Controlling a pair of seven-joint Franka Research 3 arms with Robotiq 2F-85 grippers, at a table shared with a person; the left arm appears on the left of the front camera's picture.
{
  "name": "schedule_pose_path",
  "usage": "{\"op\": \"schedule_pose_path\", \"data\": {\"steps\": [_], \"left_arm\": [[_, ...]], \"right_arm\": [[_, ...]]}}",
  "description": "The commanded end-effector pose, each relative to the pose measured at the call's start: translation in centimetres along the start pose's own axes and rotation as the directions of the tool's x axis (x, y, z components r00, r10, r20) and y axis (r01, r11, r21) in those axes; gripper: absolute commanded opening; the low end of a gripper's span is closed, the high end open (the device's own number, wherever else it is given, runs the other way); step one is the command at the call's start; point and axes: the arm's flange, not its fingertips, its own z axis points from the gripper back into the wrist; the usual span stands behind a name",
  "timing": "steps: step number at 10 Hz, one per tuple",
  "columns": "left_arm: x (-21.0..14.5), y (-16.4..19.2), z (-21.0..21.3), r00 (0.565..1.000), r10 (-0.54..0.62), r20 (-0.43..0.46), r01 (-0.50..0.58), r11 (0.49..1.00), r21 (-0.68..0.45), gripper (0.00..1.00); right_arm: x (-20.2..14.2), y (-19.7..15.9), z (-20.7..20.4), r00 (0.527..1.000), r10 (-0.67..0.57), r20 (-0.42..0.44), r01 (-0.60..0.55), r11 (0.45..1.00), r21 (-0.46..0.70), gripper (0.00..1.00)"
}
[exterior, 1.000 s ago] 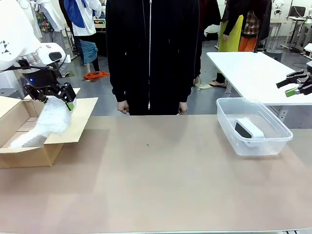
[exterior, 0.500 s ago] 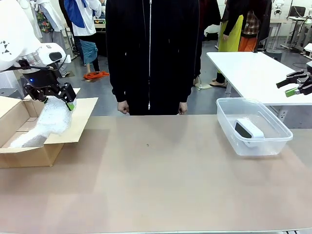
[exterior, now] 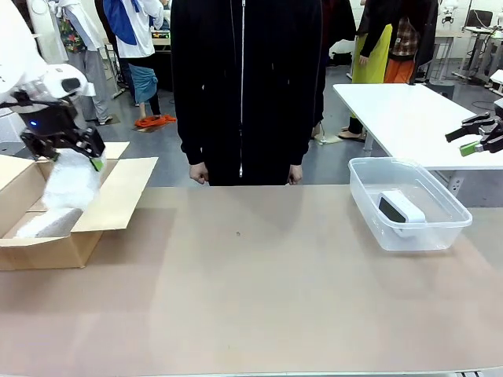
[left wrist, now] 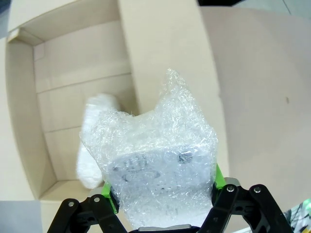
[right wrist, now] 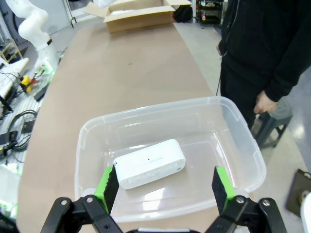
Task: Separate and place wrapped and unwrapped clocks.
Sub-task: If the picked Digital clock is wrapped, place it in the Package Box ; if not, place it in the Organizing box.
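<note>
Left claw, clamped on a wrapped clock, had shifted leftward over the cardboard box; release looked imminent. Right claw hung open.

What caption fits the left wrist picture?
Left gripper holds a wrapped clock above the cardboard box, another bundle below.

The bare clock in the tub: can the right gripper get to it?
Probably yes. The right gripper hangs open above the tub, which has no lid, and the bare clock lies alone inside with nothing over it.
</note>
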Motion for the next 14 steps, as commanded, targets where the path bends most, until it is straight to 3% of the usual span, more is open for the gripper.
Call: {"op": "schedule_pose_path", "data": {"steps": [1, 3, 6, 8, 14], "left_arm": [[1.6, 4.1, 1.3, 0.996, 0.083, 0.022, -0.083, 0.996, -0.022, 0.83], [2.4, 7.9, 1.1, 0.998, 0.063, 0.014, -0.063, 0.998, -0.007, 0.83], [4.4, 10.8, -2.1, 0.993, -0.109, -0.05, 0.112, 0.991, 0.077, 0.83], [6.6, 11.8, -4.3, 0.994, -0.1, -0.045, 0.104, 0.99, 0.094, 0.83], [10.0, 12.6, -8.7, 0.987, -0.07, -0.147, 0.074, 0.997, 0.016, 0.83]], "right_arm": [[0.0, 0.0, -0.2, 1.0, 0.002, 0.009, -0.002, 1.0, 0.002, 1.0], [0.0, 0.0, -0.2, 1.0, 0.002, 0.009, -0.002, 1.0, 0.002, 1.0], [0.0, 0.0, -0.2, 1.0, 0.002, 0.009, -0.002, 1.0, 0.002, 1.0], [0.0, 0.0, -0.2, 1.0, 0.002, 0.009, -0.002, 1.0, 0.002, 1.0], [0.0, 0.0, -0.2, 1.0, 0.002, 0.009, -0.002, 1.0, 0.002, 1.0]]}}
